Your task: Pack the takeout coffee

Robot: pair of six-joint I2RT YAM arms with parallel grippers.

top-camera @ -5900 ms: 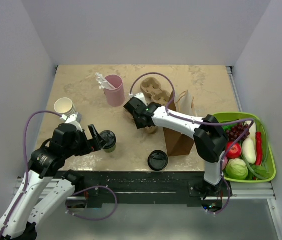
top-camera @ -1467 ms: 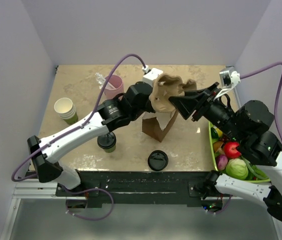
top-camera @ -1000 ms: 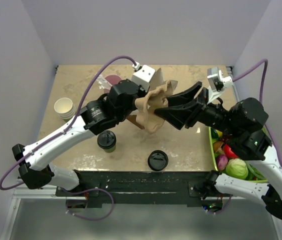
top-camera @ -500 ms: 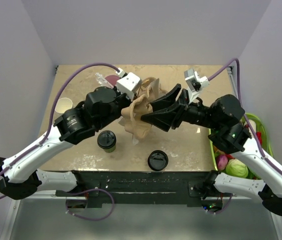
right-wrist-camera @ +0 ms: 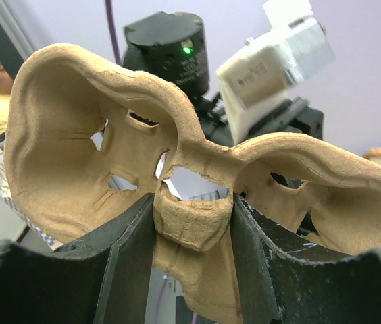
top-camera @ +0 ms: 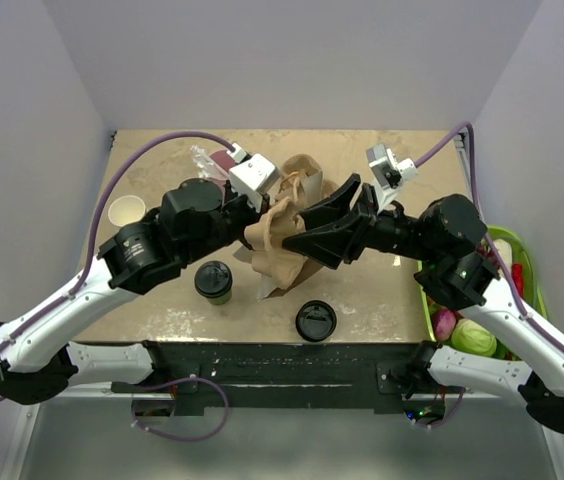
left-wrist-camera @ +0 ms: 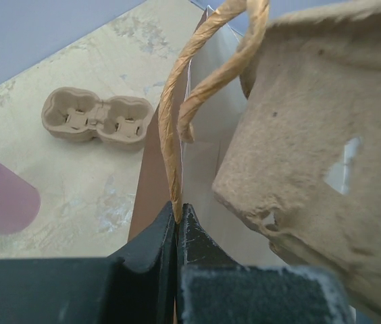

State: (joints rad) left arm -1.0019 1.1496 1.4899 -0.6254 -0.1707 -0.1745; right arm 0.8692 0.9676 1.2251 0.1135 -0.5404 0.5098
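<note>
We take the paper bag (top-camera: 280,262) as our marker on the table (top-camera: 372,290). From above, the two arms meet over it and hide the left gripper's fingers. Only the left wrist view settles that the left gripper (left-wrist-camera: 177,213) is pressed fully together on the bag's twisted paper handle (left-wrist-camera: 173,128). Only the right wrist view shows the right gripper (right-wrist-camera: 192,209) pinching the middle bridge of a pulp cup carrier (right-wrist-camera: 75,121), its fingers a little apart around that bridge.

The left wrist view also shows a second carrier (left-wrist-camera: 99,120) lying on the table beyond the bag, with the pink tumbler (left-wrist-camera: 1,199) to its left. The held carrier sits close against the bag's open top.

Well right of the bag, the green basket (top-camera: 514,248) holds a cabbage (top-camera: 474,338) and other produce.

Well left of the bag stands a stack of paper cups (top-camera: 127,211). The takeout coffee (top-camera: 213,281) stands upright just left of the bag's foot, untouched. A loose black lid (top-camera: 315,320) lies on the bag's near side.
</note>
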